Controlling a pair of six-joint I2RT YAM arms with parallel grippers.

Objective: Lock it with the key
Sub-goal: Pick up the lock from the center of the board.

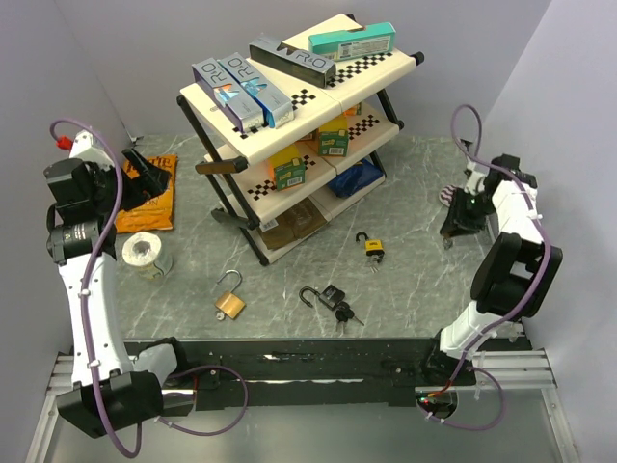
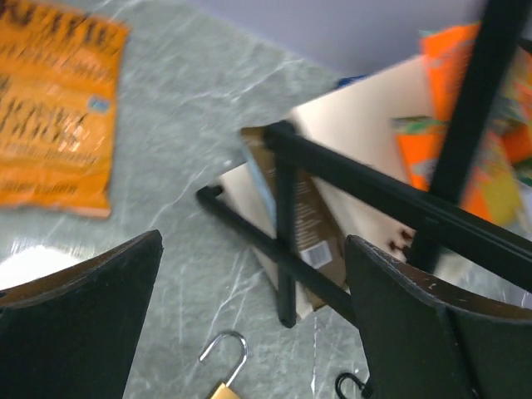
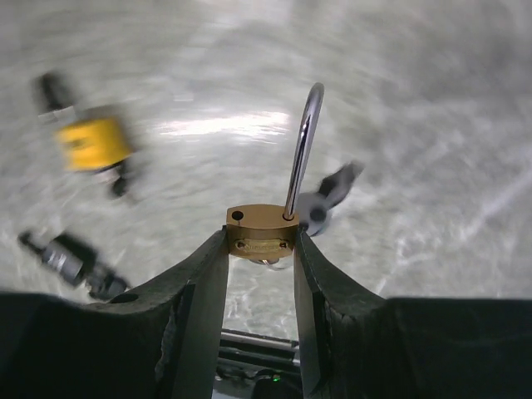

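My right gripper (image 3: pixel 261 249) is shut on a small brass padlock (image 3: pixel 260 230), held above the table with its open shackle (image 3: pixel 302 145) pointing away. A grey key (image 3: pixel 326 198) shows blurred just behind it. In the top view this gripper (image 1: pixel 451 224) is at the right side of the table. A second brass padlock (image 1: pixel 229 301) with open shackle, a black padlock with keys (image 1: pixel 329 297) and a yellow padlock (image 1: pixel 372 247) lie on the table. My left gripper (image 1: pixel 145 174) is open and empty at the far left, its jaws (image 2: pixel 253 249) wide apart high above the table.
A black-framed shelf rack (image 1: pixel 299 96) with boxes stands at the back middle; its legs (image 2: pixel 287 249) show in the left wrist view. An orange bag (image 1: pixel 147 198) and a roll of tape (image 1: pixel 145 253) lie at the left. Walls close both sides.
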